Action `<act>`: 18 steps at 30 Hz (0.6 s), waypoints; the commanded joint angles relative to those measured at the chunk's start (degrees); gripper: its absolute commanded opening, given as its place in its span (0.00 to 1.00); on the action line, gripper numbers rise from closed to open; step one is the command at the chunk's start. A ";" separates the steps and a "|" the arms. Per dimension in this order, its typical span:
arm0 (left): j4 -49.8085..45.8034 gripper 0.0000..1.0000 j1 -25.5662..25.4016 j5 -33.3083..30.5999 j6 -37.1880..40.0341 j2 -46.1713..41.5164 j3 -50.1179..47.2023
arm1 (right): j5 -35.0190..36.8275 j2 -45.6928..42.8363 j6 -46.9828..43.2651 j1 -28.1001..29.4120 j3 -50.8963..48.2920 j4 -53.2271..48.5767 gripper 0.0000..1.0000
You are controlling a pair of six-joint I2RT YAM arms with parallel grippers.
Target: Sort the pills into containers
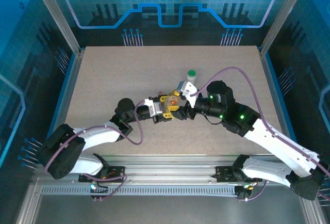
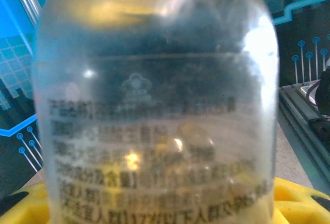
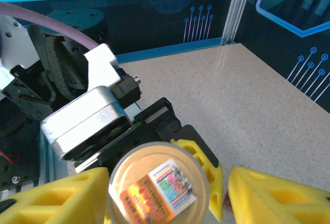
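I am watching both arms meeting near the middle of the worktop (image 1: 113, 79), the left one reaching in from the left and the right one from the right.

The left pincer (image 1: 167, 106) is clenching a clear bottle (image 1: 174, 101), gripping it across its body. Through the left wrist camera the bottle's transparent wall is sitting right against the lens. It is showing rows of dark printed characters, with yellow finger pads at both lower corners. A few amber rounded shapes (image 2: 196, 133) are lying low inside the bottle. They are too blurred for me to say they are pills.

Through the right wrist camera I am looking straight at one round end of that bottle, which is carrying a small colourful sticker (image 3: 167, 185). I cannot tell whether this end is the base or the mouth. One yellow finger (image 3: 206, 164) of the left pincer is pressing against the bottle's side there.

The right pincer (image 3: 167, 182) is standing released, its two yellow fingers spread to either side of the bottle's end. The finger on the right of that view is standing clear of the bottle, with the left pincer's finger between them. The other finger is sitting just beside the rim, and I cannot tell whether it is touching.

A white bottle with a green cap (image 1: 191, 75) is standing upright on the worktop just beyond the two pincers, apart from both.
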 commanded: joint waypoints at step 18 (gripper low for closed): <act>1.97 0.00 -0.36 2.91 1.47 1.23 0.18 | -0.43 3.28 1.99 -1.20 3.80 -2.14 0.16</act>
